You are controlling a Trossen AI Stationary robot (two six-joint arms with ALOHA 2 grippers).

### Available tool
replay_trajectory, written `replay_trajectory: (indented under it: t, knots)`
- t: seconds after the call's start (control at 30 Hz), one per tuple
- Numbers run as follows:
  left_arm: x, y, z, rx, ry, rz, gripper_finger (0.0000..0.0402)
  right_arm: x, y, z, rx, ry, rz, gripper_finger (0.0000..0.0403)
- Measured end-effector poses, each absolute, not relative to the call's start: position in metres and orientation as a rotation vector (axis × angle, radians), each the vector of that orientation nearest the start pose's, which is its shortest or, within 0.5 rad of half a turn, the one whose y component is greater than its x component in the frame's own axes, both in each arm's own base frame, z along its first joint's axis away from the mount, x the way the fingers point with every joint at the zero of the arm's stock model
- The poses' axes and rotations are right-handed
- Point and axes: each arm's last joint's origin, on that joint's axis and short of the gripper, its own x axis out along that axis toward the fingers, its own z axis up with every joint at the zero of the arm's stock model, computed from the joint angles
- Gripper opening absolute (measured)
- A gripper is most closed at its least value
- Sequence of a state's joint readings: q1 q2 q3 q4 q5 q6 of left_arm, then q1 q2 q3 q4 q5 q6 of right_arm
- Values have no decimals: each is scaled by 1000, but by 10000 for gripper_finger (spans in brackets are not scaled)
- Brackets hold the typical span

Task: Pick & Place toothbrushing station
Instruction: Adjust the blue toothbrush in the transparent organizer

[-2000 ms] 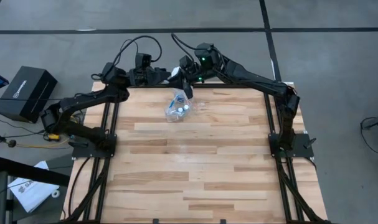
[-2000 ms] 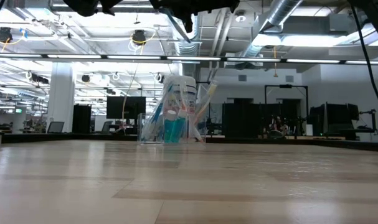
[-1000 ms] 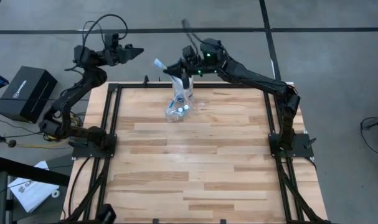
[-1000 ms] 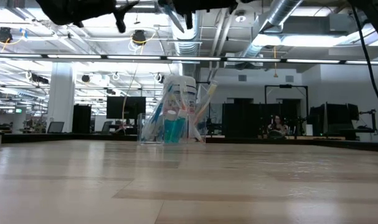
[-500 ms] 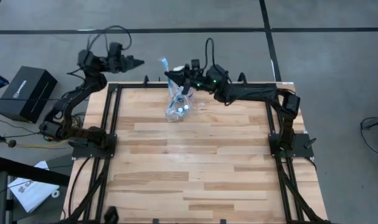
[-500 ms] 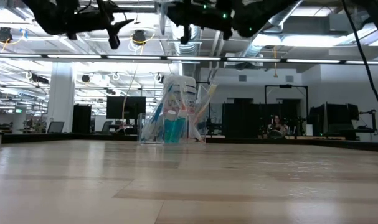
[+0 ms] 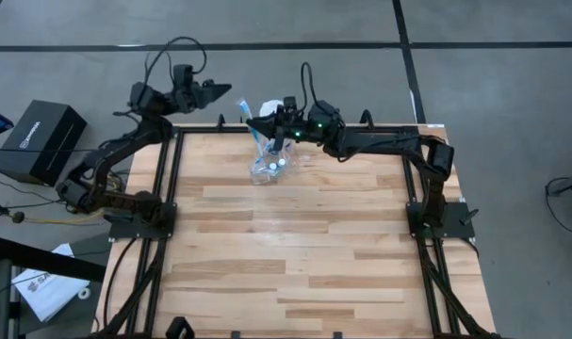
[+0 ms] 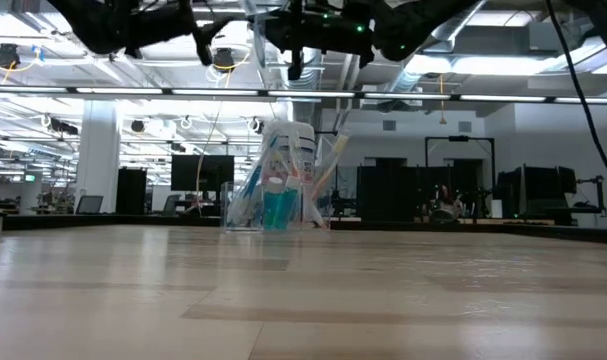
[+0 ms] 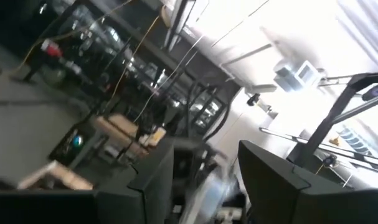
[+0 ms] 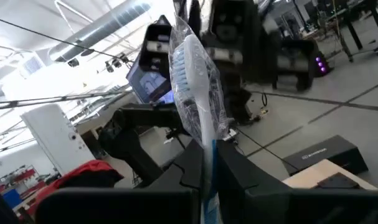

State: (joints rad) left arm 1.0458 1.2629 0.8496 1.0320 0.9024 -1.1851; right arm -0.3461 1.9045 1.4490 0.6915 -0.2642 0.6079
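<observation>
two tools are up in the air past the far edge of the desk (image 7: 295, 235). the right tool (image 7: 249, 122) is clamped on a wrapped toothbrush (image 10: 198, 93), pinching its handle so the bristle head stands out beyond the fingertips, still sealed in crinkly clear film. the left tool (image 7: 224, 88) hovers just beside it with its fingers spread and nothing between them, pointing toward the brush head.

that toothbrush looks very light and stiff along its length, but the film around it is slick and loose, so i would expect it to slide or twist under a weak pinch. the handle, where the wrap lies tight against the plastic, seems the safest place to take hold; the bristle end gives a poor bite.

down on the desk near its far edge stands the clear holder (image 8: 271, 180), upright. inside it lean several blue-and-white toothbrushes (image 8: 251, 190), fanned outward, along with something teal low down. from above, two small white cylinders (image 7: 278, 162) show in it as well. the holder is thin plastic and top-heavy with its load, so it would likely tip if bumped.
</observation>
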Motion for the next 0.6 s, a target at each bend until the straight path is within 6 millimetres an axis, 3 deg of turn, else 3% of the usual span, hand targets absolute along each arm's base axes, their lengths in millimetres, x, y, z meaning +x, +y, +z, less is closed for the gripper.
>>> replay_trajectory:
  t: [0.2,0.37,0.6]
  knots:
    - [157,205,383,-616,-378,-140,175,420,-151,319,578,-217,-31,13]
    - [163,210,369,-669,-250,-119,177,418,-155,320,557,-224,-20,13]
    - [162,214,366,-522,-244,-64,178,419,-153,321,551,-235,-4,13]
